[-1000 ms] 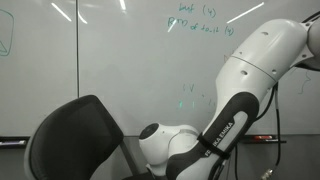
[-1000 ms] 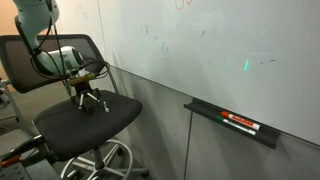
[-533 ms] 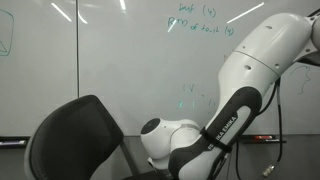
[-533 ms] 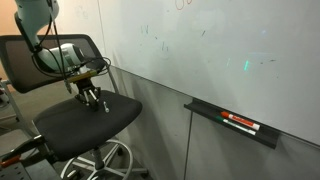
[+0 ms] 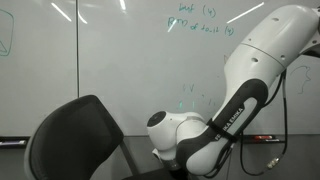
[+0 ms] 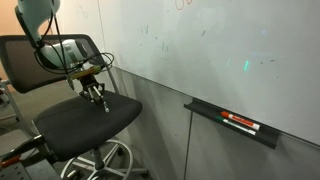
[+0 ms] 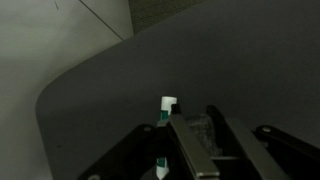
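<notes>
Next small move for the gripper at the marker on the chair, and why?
Probably a short, slow lift straight up: in the wrist view the marker lies on the chair seat, tight against a finger of the gripper; grip unconfirmed.

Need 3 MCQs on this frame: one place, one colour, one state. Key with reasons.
1. The gripper is:
A on the floor
B over the chair seat
C inside a drawer

2. The marker at the jaws is:
A red
B blue
C green and white

3. The tray marker:
A lies flat
B stands upright
C hangs in mid-air

Key:
1 B, it hangs low over the dark seat.
2 C, the wrist view shows green and white.
3 A, it lies along the tray.
</notes>
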Controlling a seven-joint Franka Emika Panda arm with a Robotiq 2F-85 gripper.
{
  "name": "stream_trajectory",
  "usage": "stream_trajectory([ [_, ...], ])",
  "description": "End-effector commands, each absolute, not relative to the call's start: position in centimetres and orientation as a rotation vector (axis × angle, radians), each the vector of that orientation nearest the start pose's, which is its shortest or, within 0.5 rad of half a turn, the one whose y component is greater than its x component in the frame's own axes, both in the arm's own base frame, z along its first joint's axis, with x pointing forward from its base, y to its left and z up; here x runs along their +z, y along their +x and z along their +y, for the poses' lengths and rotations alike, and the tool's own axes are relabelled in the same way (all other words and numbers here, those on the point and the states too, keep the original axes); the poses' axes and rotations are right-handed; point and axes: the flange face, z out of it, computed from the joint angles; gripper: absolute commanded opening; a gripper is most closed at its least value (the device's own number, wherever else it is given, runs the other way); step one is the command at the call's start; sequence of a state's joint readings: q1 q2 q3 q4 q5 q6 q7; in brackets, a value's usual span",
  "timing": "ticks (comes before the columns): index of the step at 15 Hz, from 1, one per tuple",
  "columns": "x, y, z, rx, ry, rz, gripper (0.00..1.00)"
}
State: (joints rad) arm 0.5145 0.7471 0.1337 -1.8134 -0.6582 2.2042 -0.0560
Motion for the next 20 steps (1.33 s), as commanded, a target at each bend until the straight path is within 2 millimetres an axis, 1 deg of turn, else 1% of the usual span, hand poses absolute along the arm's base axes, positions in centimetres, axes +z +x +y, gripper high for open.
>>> stream_trajectory([
  [1, 12.9, 50.7, 32.3, 0.363, -3.030, -2.016, 0.08],
  [2, 13.3, 51.4, 31.4, 0.365, -3.067, -2.019, 0.08],
  [4, 14.3, 53.5, 29.2, 0.320, -3.186, -2.012, 0.08],
  [6, 15.5, 55.0, 27.3, 0.266, -3.283, -1.985, 0.08],
  [8, 16.9, 56.2, 25.9, 0.199, -3.362, -1.975, 0.08],
  [10, 18.2, 57.2, 24.9, 0.131, -3.433, -1.980, 0.08],
  [13, 20.5, 58.1, 23.7, 0.050, -3.527, -1.973, 0.08],
  [18, 24.7, 58.2, 21.8, 0.025, -3.640, -1.954, 0.08],
  [20, 26.6, 58.3, 21.1, -0.014, -3.696, -1.931, 0.08],
])
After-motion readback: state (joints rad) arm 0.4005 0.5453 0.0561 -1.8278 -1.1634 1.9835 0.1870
